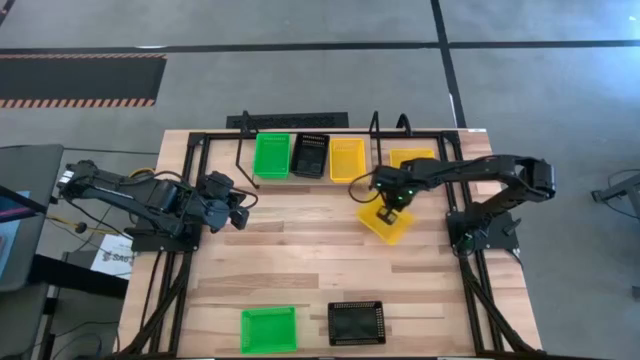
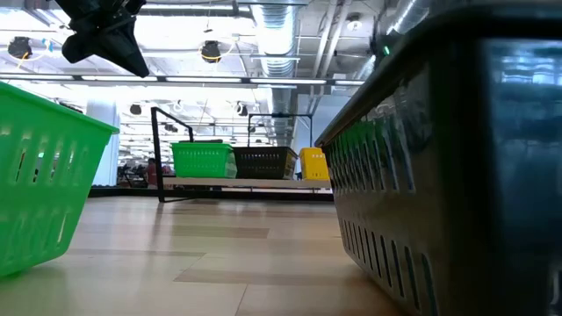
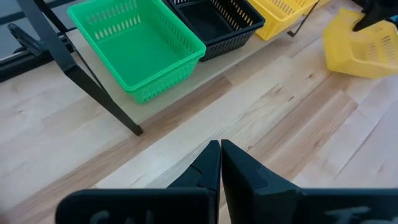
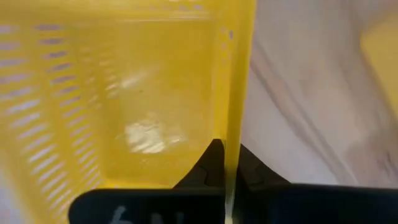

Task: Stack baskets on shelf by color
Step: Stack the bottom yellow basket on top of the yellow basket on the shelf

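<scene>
right wrist view: my right gripper [image 4: 225,163] pinched shut on wall of yellow basket [image 4: 130,93], rim between my fingers. high view: that basket tilted on table [image 1: 300,260], just in front of shelf [image 1: 240,160]. my left gripper [image 1: 238,205] closed, empty, near shelf's left end. shelf holds green basket [image 1: 271,155], black basket [image 1: 309,155], second yellow basket [image 1: 347,158] side by side. table's near edge: another green basket [image 1: 268,329], another black basket [image 1: 357,322].
</scene>
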You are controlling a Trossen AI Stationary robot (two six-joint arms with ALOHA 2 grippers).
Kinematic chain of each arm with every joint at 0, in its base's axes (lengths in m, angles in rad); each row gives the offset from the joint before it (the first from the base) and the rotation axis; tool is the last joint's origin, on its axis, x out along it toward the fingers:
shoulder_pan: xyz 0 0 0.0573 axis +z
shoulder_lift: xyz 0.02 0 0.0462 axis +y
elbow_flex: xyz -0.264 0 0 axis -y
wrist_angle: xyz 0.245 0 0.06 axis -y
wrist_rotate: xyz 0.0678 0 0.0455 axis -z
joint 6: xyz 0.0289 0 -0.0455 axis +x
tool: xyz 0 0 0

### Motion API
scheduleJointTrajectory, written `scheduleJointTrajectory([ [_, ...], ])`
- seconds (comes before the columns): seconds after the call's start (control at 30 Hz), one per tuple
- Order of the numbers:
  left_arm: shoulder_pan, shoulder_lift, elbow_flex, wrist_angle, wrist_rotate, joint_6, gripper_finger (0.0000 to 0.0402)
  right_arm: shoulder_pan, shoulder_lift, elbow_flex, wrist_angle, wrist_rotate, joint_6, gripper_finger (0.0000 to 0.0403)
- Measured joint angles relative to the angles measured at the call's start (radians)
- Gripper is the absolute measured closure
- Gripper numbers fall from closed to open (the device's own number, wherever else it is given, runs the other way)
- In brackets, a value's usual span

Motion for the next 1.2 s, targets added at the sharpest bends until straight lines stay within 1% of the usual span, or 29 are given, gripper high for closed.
scheduleJointTrajectory([
  [0.17, 0.000, 0.000, 0.000, 0.000, 0.000, 0.001, 0.0401, 0.068, 0.013, 0.139, 0.083, 0.007, 0.047, 0.0397],
  [0.23, 0.000, 0.000, 0.000, -0.001, 0.000, 0.001, 0.0401, 0.091, 0.038, 0.186, 0.116, -0.015, 0.054, 0.0397],
  [0.37, 0.000, 0.000, 0.000, -0.001, 0.001, 0.001, 0.0401, 0.140, 0.123, 0.283, 0.125, -0.039, 0.056, 0.0398],
  [0.43, 0.000, 0.000, 0.000, -0.001, 0.003, 0.002, 0.0401, 0.164, 0.180, 0.318, 0.118, -0.052, 0.046, 0.0398],
  [0.57, 0.000, 0.000, 0.000, -0.001, 0.003, 0.020, 0.0401, 0.201, 0.303, 0.385, 0.099, -0.134, -0.022, 0.0398],
  [0.73, 0.000, 0.000, 0.000, -0.001, 0.015, 0.020, 0.0401, 0.236, 0.424, 0.453, 0.018, -0.145, -0.085, 0.0399],
  [0.9, 0.000, 0.000, 0.000, -0.001, 0.023, 0.028, 0.0401, 0.244, 0.469, 0.500, -0.032, -0.147, -0.130, 0.0398],
  [0.97, 0.000, 0.000, 0.000, -0.001, 0.023, 0.028, 0.0401, 0.244, 0.467, 0.515, -0.031, -0.147, -0.134, 0.0387],
  [1.2, 0.000, 0.000, 0.000, -0.001, 0.040, 0.028, 0.0401, 0.244, 0.454, 0.576, -0.042, -0.122, -0.141, 0.0319],
])
